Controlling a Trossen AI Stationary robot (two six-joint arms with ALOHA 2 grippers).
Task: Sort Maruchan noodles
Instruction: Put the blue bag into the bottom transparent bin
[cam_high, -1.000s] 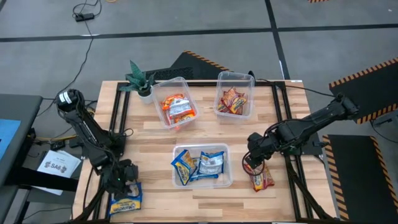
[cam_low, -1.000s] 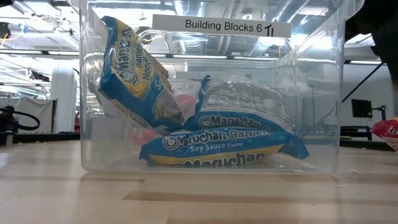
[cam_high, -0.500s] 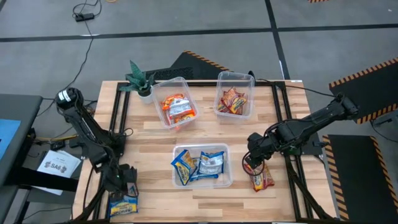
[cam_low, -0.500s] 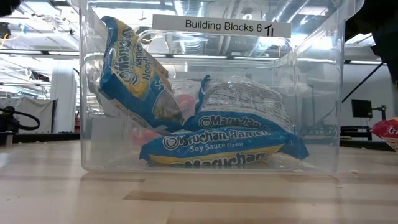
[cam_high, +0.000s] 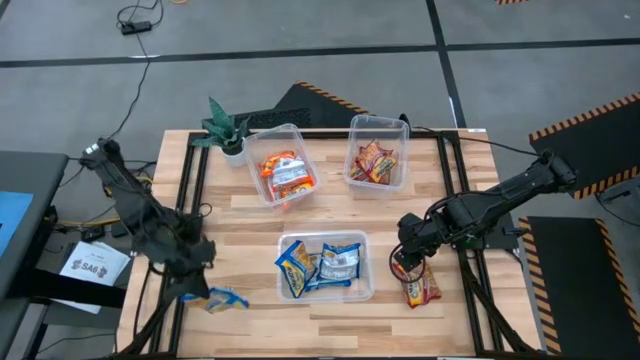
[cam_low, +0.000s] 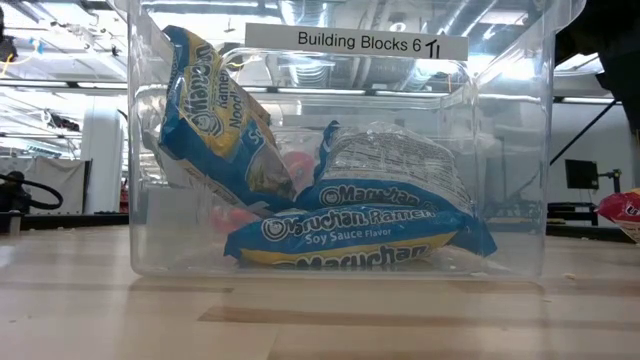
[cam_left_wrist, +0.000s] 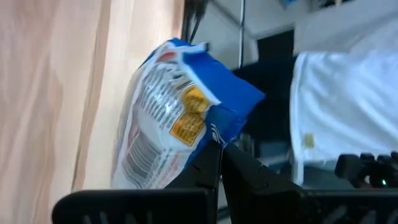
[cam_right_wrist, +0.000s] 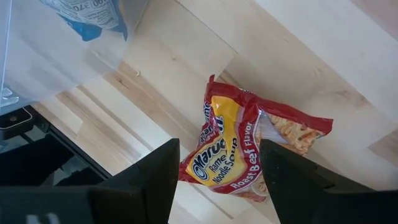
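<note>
Now we pinch the blue Maruchan packet (cam_left_wrist: 180, 118) by its edge in our left gripper (cam_high: 200, 290), lifted for carrying toward the blue packets' tub (cam_high: 368, 285); our right gripper (cam_right_wrist: 214, 163) hangs open above the beef packet (cam_right_wrist: 239, 146).

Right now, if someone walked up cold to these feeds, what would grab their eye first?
Probably the left gripper at the table's near left corner, pinching a blue packet by its edge and holding it up. Next, the clear tub at near centre, already holding several blue packets. Then the right gripper, open above a red beef packet lying flat on the wood right of that tub.
</note>
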